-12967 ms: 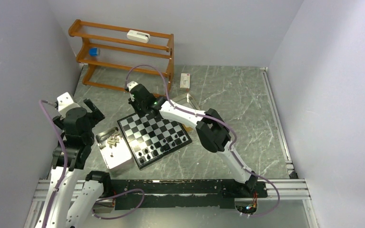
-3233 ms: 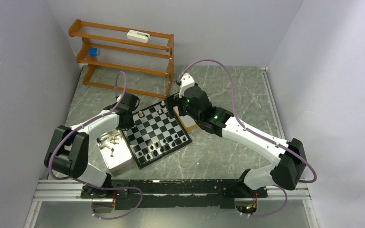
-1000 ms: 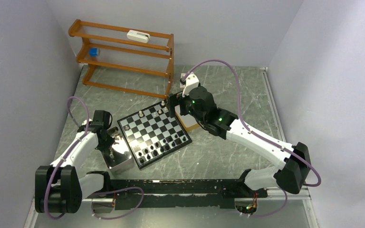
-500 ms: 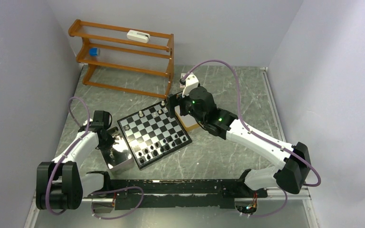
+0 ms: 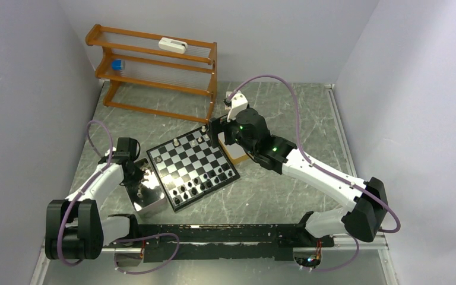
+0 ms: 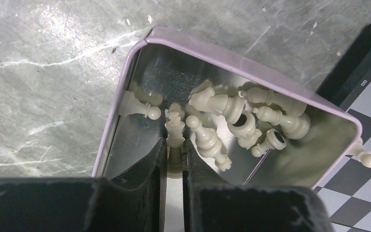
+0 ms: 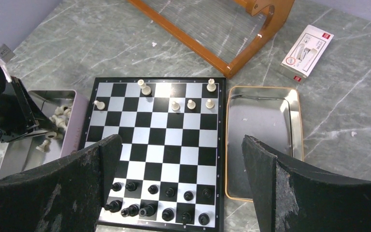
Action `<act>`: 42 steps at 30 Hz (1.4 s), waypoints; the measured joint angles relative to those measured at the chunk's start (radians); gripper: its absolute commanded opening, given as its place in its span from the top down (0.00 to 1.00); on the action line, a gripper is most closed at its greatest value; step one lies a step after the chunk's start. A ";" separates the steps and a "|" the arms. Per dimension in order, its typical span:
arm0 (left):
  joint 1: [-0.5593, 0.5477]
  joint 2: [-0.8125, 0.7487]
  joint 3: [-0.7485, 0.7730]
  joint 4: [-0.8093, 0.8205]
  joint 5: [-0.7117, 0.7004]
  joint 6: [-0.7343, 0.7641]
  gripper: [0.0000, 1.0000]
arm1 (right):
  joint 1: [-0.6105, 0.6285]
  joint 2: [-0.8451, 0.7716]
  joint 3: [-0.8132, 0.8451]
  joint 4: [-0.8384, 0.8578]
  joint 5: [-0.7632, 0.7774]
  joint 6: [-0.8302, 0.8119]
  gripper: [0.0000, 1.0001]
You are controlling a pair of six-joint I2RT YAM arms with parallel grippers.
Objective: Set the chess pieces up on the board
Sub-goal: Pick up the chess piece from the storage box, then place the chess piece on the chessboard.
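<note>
Down in the tin (image 6: 222, 54) near the left edge of the bench (image 5: 285, 119), clamped on a cream piece (image 6: 174, 126) with the left hand (image 6: 175, 145): pickup step. Next, likely: lifting clear, crossing to the board (image 7: 140, 145) just beside. Hovering overhead with right hand (image 7: 178, 145) spread wide.

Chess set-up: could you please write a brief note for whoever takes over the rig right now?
Left hand: shut on a cream-white chess piece lying in the silver metal tin.
Right hand: open, above the black-and-silver checked chessboard.
Done: black pieces in two rows; six cream ones on the opposite rows.
To do: the remaining cream pieces from the tin.
</note>
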 measured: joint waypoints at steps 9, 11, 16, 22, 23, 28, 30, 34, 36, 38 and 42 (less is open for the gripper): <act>0.001 -0.077 0.053 -0.068 0.016 0.035 0.94 | -0.002 -0.006 0.000 -0.004 -0.016 0.031 0.00; 0.001 -0.121 0.097 -0.079 0.018 0.058 0.95 | -0.010 -0.005 0.000 -0.009 -0.026 0.051 0.00; 0.002 -0.229 0.172 -0.067 0.070 0.150 0.89 | -0.065 0.001 0.006 -0.014 -0.106 0.116 0.00; 0.003 -0.314 0.158 0.086 0.309 0.320 0.89 | -0.134 0.047 0.027 0.005 -0.316 0.165 0.05; 0.002 -0.322 0.150 0.121 0.357 0.340 0.89 | -0.135 0.061 0.035 0.010 -0.345 0.168 0.06; -0.031 -0.328 0.090 0.315 0.605 0.421 0.87 | -0.138 0.140 0.081 0.017 -0.504 0.187 0.14; -0.085 -0.328 0.075 0.375 0.668 0.452 0.85 | -0.143 0.174 0.106 0.017 -0.568 0.195 0.21; -0.214 -0.328 0.070 0.471 0.750 0.520 0.86 | -0.149 0.241 0.168 0.018 -0.691 0.222 0.39; -0.263 -0.327 0.069 0.509 0.781 0.554 0.87 | -0.149 0.274 0.196 0.027 -0.750 0.237 0.48; -0.289 -0.325 0.065 0.536 0.808 0.581 0.87 | -0.150 0.299 0.214 0.032 -0.803 0.254 0.53; -0.306 -0.317 0.054 0.558 0.846 0.620 0.87 | -0.150 0.350 0.239 0.037 -0.887 0.278 0.54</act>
